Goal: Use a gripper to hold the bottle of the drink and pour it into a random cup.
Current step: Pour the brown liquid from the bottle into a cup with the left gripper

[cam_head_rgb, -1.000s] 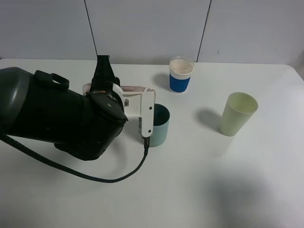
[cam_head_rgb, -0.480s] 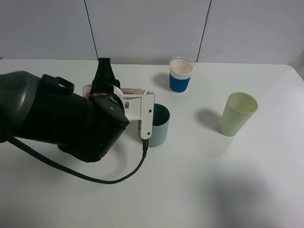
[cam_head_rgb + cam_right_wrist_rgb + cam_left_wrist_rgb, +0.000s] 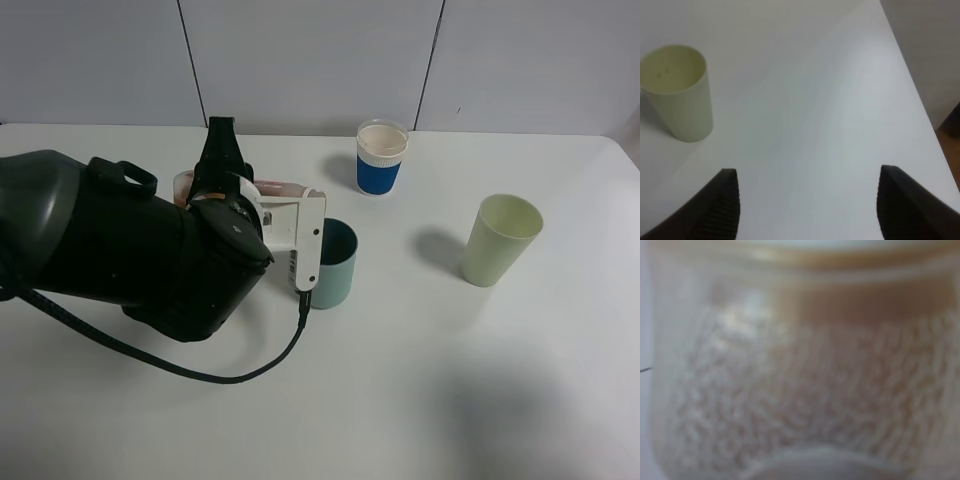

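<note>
My left gripper (image 3: 220, 142) is shut on the bottle (image 3: 278, 186), which lies tipped on its side just behind the white bracket. One black finger (image 3: 217, 150) shows above it. The bottle's mouth is hidden behind the bracket, close to the teal cup (image 3: 336, 268). In the left wrist view the bottle (image 3: 800, 390) fills the blurred frame, with a brownish band of drink (image 3: 840, 300) along one side. Whether any drink is flowing I cannot tell. My right gripper (image 3: 810, 205) is open over bare table, with nothing between its fingers.
A blue-banded white cup (image 3: 381, 158) stands at the back. A pale yellow-green cup (image 3: 500, 240) stands at the right, and shows again (image 3: 677, 92) ahead of the right gripper. A black cable (image 3: 250, 372) loops over the white table (image 3: 420, 400). The table edge (image 3: 920, 95) runs close by.
My left arm has hardly moved, with the bottle still in its grip beside the teal cup. The cups have not moved.
</note>
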`<state>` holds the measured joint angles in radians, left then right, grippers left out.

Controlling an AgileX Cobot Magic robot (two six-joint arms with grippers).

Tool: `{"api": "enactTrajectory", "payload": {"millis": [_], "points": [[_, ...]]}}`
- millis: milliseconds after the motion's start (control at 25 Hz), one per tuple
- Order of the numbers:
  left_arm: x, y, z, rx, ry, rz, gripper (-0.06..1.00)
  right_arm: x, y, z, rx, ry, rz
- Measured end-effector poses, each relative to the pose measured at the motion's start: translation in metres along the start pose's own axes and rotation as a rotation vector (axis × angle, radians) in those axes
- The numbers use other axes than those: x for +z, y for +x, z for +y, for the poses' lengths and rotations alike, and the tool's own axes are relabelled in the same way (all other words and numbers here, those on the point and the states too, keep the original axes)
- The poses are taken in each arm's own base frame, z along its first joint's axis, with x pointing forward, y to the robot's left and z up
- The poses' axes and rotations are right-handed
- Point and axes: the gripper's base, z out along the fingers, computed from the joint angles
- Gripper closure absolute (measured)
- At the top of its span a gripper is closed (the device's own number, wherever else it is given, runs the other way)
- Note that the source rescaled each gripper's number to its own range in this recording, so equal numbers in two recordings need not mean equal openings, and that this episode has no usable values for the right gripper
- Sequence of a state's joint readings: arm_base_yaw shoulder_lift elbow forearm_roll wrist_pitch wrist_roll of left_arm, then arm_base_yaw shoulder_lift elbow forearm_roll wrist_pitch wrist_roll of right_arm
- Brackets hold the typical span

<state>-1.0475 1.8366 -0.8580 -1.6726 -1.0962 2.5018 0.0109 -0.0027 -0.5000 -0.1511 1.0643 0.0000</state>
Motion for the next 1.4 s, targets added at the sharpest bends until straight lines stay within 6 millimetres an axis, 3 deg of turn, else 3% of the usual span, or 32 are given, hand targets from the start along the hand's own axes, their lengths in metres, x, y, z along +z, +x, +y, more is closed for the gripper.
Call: {"api": "enactTrajectory", "payload": {"millis": [1400], "points": [[0.0000, -0.0012, 0.0066, 0.033, -0.072, -0.013, 0.94, 0.0000, -0.0001, -0.0003, -0.002, 0.003, -0.001]]}}
